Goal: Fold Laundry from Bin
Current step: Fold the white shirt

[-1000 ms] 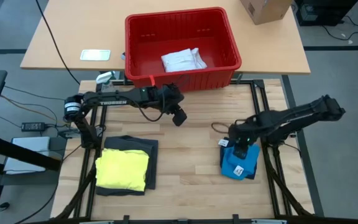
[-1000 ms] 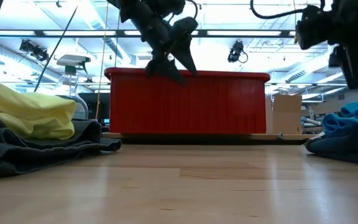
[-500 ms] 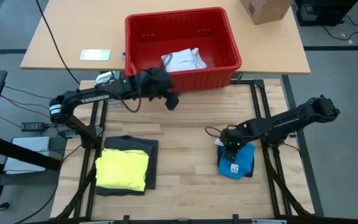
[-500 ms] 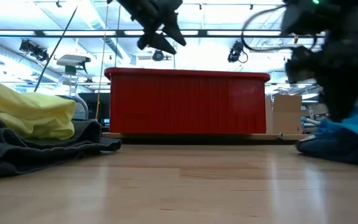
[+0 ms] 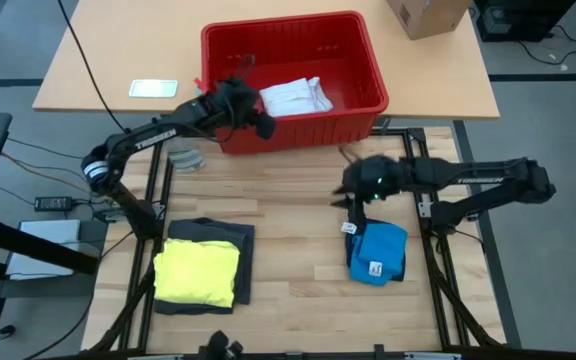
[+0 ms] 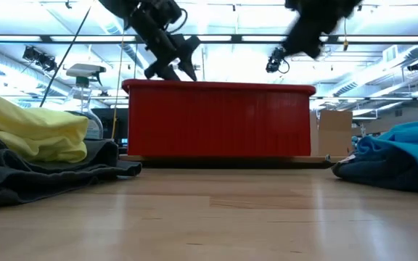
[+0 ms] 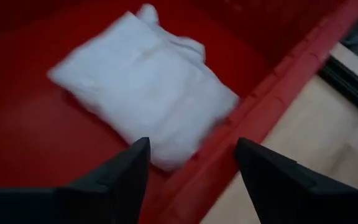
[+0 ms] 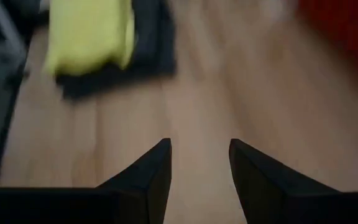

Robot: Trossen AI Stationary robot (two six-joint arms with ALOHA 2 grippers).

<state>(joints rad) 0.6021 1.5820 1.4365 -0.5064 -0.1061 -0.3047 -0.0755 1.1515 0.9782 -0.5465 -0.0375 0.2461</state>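
white garment [image 5: 295, 96] lying crumpled inside red bin [image 5: 363, 45], last piece left in there. left gripper [image 5: 265, 125] over the bin's near rim, jaws apart and empty, pointed at the white garment just ahead. step in hand looks like: reach in and pick it up. best to drop lower toward the bin floor, aim at a bunched fold near the middle of the cloth rather than the flat edge, keep clear of the bin wall, pinch deep enough to hold several layers, then lift straight up over the rim. right gripper [image 5: 351, 196] above the worktop [image 5: 298, 230] beside folded blue garment [image 5: 378, 253], jaws part open, holding nothing; fine to wait there. yellow garment [image 5: 198, 272] stacked on dark grey garment [image 5: 218, 235] at the worktop's left, both already folded. risk: grabbing one thin layer and letting the cloth slip back.
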